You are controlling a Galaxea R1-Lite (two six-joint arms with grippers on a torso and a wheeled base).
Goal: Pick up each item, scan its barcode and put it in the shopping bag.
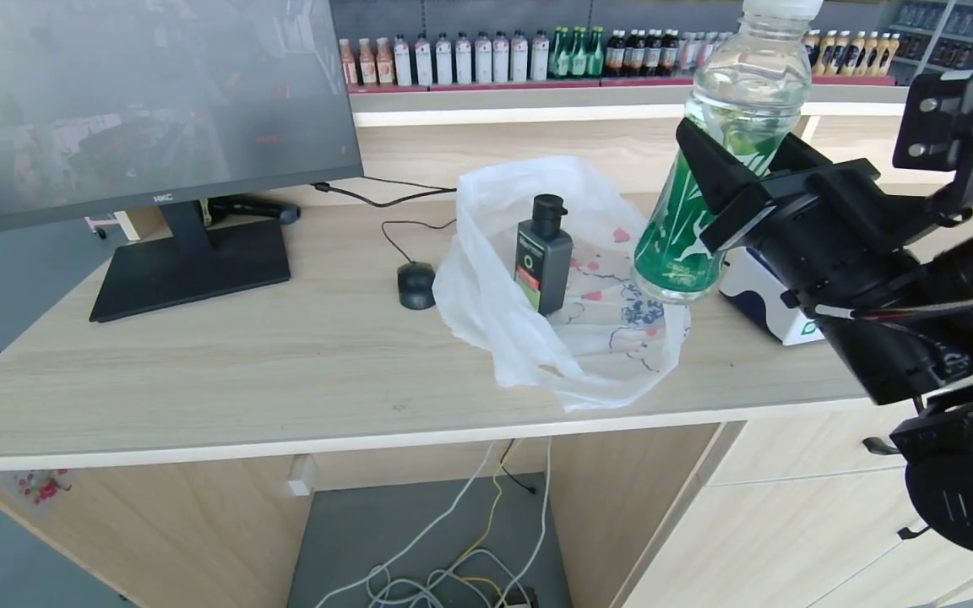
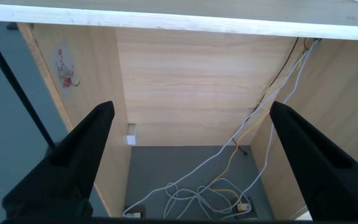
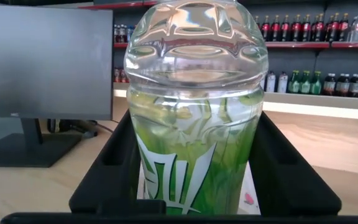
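Your right gripper sits closest to the head camera, clenched on the clear water bottle with the green label. You hold the bottle tilted, cap up and leaning to the robot's right, base down toward the white shopping bag. From the right wrist you see the bottle side-on between the two black fingers.

The bag lies open on the wooden counter, and a dark bottle with a black cap stands upright in it. A white carton with dark patches rests on the counter just behind your right arm.

Your left gripper hangs below the counter edge, fingers spread wide and holding nothing, facing loose cables on the floor.

A monitor and a black mouse sit left of the bag.
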